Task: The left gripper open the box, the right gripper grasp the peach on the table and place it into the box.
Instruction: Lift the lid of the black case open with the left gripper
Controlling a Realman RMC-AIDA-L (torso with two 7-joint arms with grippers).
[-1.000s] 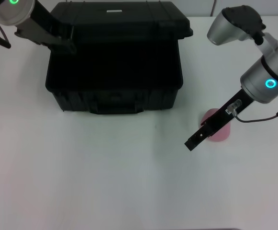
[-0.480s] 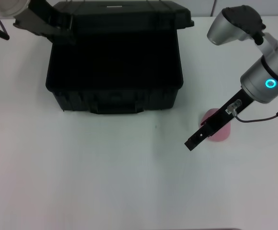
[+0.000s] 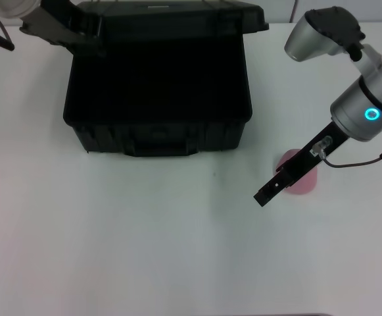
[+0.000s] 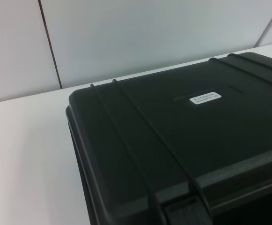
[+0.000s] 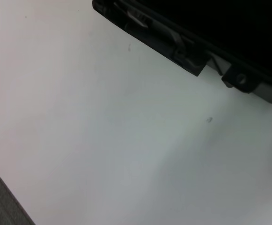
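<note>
One black hard case (image 3: 158,85) sits toward the far side of the white table (image 3: 144,250), its lid (image 3: 171,16) raised so the dark inside shows. The left gripper (image 3: 89,36) is at the lid's near-left corner, touching it; I cannot tell how its fingers stand. One peach (image 3: 301,179), pale pink, lies on the table well to the right of the case and nearer to me. The right gripper (image 3: 264,195) slants down in front of the peach and hides part of it (whether its claw is spread or closed I cannot tell). On the lid, the left wrist view shows a small white label (image 4: 205,97) and raised ribs. Behind the table stands a pale panelled wall (image 4: 140,33).
</note>
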